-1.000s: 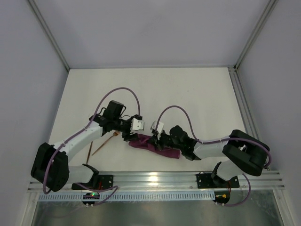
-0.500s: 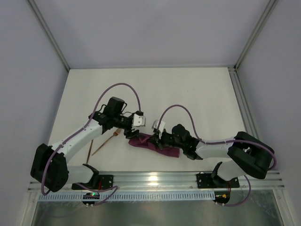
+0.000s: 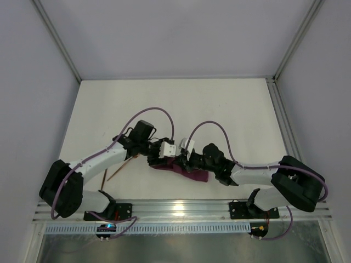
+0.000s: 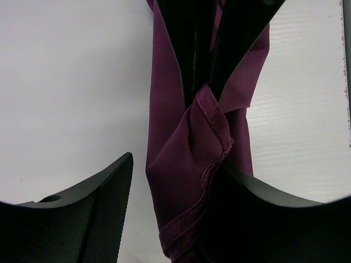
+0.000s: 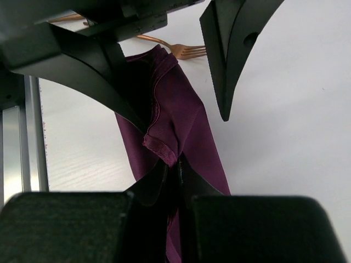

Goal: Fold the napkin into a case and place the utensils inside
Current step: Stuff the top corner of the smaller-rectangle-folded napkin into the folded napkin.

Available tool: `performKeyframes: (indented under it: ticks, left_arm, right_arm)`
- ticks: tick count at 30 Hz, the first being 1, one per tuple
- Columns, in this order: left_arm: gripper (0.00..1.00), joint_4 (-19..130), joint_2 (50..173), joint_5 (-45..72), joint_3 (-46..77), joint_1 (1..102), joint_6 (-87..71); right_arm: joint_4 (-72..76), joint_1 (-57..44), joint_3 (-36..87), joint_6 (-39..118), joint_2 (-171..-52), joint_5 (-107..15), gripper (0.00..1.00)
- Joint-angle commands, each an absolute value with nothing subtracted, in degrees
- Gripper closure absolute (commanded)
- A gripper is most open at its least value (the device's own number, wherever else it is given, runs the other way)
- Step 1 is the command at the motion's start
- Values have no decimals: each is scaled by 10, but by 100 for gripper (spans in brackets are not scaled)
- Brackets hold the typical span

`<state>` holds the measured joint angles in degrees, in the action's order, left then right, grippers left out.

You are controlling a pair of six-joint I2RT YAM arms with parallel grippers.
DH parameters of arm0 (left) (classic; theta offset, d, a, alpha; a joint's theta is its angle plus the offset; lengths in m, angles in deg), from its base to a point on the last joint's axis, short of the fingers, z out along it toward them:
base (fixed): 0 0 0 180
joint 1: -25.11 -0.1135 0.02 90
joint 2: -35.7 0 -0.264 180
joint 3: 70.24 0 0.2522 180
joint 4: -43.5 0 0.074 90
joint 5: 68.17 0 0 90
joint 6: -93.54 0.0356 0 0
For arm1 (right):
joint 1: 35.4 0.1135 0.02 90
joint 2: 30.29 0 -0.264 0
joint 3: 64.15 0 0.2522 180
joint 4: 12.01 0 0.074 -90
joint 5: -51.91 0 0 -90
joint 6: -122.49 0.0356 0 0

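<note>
On the white table point(image 3: 219, 104), the right gripper point(image 5: 176, 164) clamped the hem of the napkin point(image 3: 189, 173); the left gripper point(image 4: 176, 161) stood open astride it.

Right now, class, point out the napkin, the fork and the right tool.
napkin point(image 4: 181, 159), left wrist view, bunched middle fold.
fork point(image 5: 192, 51), right wrist view, its tines.
right tool point(image 5: 179, 167), right wrist view, between fingertips pinching the napkin's hem.
</note>
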<state>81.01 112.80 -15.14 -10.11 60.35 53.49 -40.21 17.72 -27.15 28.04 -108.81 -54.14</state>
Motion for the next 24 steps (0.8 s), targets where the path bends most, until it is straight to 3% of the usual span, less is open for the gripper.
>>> performKeyframes:
  ticks: [1,2,3,5,7,8,10,12,14,15,17,19,24]
  left_arm:
    - [40,787,1133,-130,-107,606,556]
    - [44,784,1135,-131,-106,606,554]
    - [56,783,1136,-132,-105,606,550]
    - [72,775,1137,-138,-104,608,542]
    - [79,777,1137,-144,-102,610,544]
    - [90,778,1138,-146,-102,611,544]
    - [100,780,1141,-146,-101,612,543]
    - [100,779,1138,-143,-102,612,540]
    - [100,768,1134,-132,-107,612,533]
    - [100,749,1130,-118,-111,612,527]
    - [100,725,1116,-107,-127,612,521]
    - [100,695,1102,-98,-137,612,516]
    - [100,656,1087,-90,-168,619,511]
  right_arm:
    - [-437,172,-259,270,-1065,-557,97]
    - [-437,172,-258,270,-1066,-559,97]
    - [-437,172,-257,269,-1068,-560,97]
    - [-439,172,-258,269,-1069,-563,97]
    - [-440,172,-259,269,-1072,-565,97]
    - [-441,172,-259,269,-1072,-566,97]
    - [-441,172,-259,266,-1072,-570,97]
    - [-437,172,-258,265,-1072,-574,95]
    - [-420,171,-255,266,-1068,-576,86]
    - [-412,170,-254,265,-1065,-583,69]
    - [-384,166,-253,265,-1051,-593,55]
    - [-360,165,-256,267,-1034,-603,48]
    - [-321,163,-232,319,-1000,-569,45]
